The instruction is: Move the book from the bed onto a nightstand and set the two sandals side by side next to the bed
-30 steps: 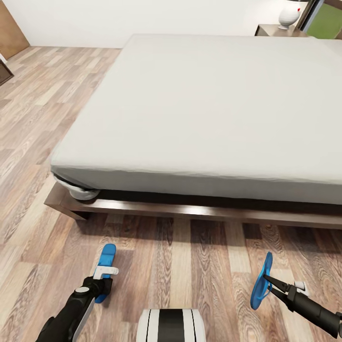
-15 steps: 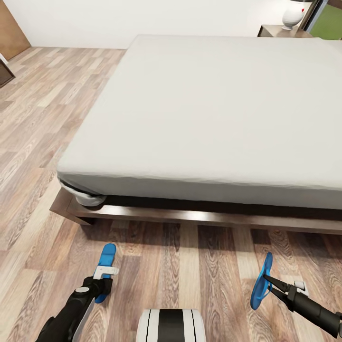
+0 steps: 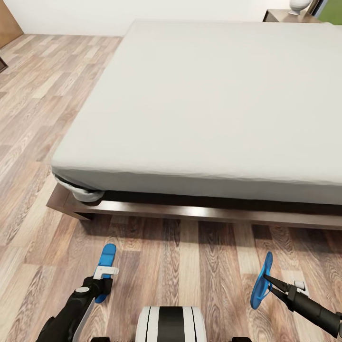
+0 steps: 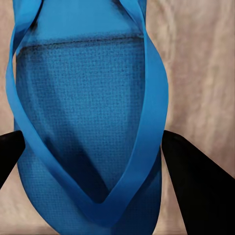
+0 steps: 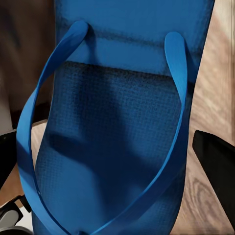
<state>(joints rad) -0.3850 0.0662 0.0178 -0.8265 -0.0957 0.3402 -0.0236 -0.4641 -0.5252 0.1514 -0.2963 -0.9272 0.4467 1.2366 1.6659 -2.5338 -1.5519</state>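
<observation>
Gripping a thin blue sandal point(image 3: 105, 271), the left claw point(image 3: 102, 280) sits low at the near left of the head view, its dark arm reaching up from the bottom edge; the sandal points away toward the bed point(image 3: 209, 104), lying roughly flat above the wood-plank floor point(image 3: 28, 142). In the left wrist view the same sandal point(image 4: 88, 132) shows a finely dimpled sole and smooth Y-shaped straps, with a black finger point(image 4: 196, 186) at each side. The bed has a plain off-white mattress with a softly rounded edge over a glossy dark brown frame point(image 3: 199, 213); its right side is cut off. Far right, a dark nightstand point(image 3: 285, 16) is half hidden behind the mattress, with a white rounded object on it, too cropped to identify. At the near right, the right claw point(image 3: 268, 280) pinches the second sandal point(image 3: 260, 281), held on edge, its arm angling in from the lower right corner. The right wrist view shows this sandal's point(image 5: 122, 132) textured footbed and looping straps.
</observation>
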